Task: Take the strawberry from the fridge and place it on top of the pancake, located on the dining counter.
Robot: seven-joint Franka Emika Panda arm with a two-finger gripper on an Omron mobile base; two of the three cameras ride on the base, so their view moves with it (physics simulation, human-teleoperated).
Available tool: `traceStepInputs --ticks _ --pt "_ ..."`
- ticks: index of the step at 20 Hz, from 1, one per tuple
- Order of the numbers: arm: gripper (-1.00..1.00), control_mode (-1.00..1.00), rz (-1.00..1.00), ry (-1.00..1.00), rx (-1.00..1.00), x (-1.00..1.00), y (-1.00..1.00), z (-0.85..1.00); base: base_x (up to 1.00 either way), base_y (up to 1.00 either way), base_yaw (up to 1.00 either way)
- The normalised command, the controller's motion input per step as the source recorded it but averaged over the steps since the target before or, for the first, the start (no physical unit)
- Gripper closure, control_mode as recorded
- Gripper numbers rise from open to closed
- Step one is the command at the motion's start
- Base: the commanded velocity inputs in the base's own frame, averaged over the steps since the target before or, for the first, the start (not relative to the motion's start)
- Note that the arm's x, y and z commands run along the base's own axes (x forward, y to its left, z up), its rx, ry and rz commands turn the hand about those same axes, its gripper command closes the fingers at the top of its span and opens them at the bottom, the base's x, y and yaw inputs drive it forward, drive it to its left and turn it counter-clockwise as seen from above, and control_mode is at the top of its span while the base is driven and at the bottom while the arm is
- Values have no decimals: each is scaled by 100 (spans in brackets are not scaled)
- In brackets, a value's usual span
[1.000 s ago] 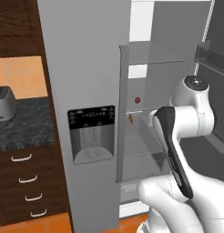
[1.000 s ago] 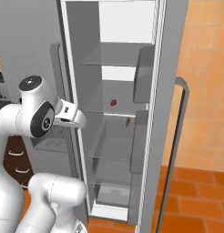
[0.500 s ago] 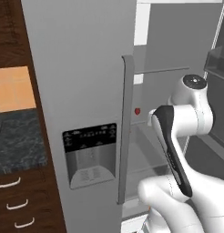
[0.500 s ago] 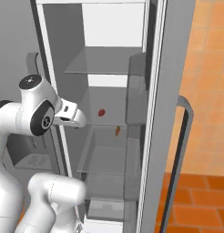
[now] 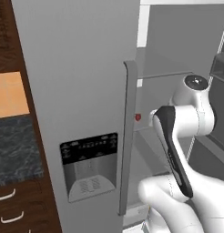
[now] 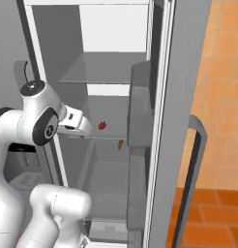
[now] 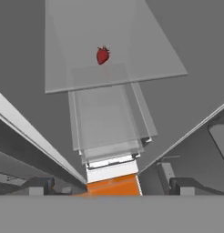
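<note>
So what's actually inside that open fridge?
On a glass shelf inside the fridge lies the strawberry, with a small orange item lower down, beneath that shelf. More shelves show above and below; the door bin hides the right side.

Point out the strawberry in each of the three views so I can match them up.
Left base view: the strawberry peeks out just right of the fridge door's vertical handle, at mid-height.
Right base view: it sits on the glass shelf in the open fridge, just right of the arm's white hand.
Hand view: upper centre, on that shelf.
Shared landmark: the glass shelf it rests on.
</note>
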Motion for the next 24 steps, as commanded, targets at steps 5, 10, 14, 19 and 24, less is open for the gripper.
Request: traceStepInputs --ticks 5,10,14,19,24 --pt "-100 100 0 0 0 0 0 0 32 -32 9" --pt "-100 100 0 0 0 0 0 0 19 -28 18" --pt "-100 100 0 0 0 0 0 0 50 -16 10" --pt "-100 100 0 0 0 0 0 0 43 -2 -17" --pt "-100 100 0 0 0 0 0 0 36 11 -32"
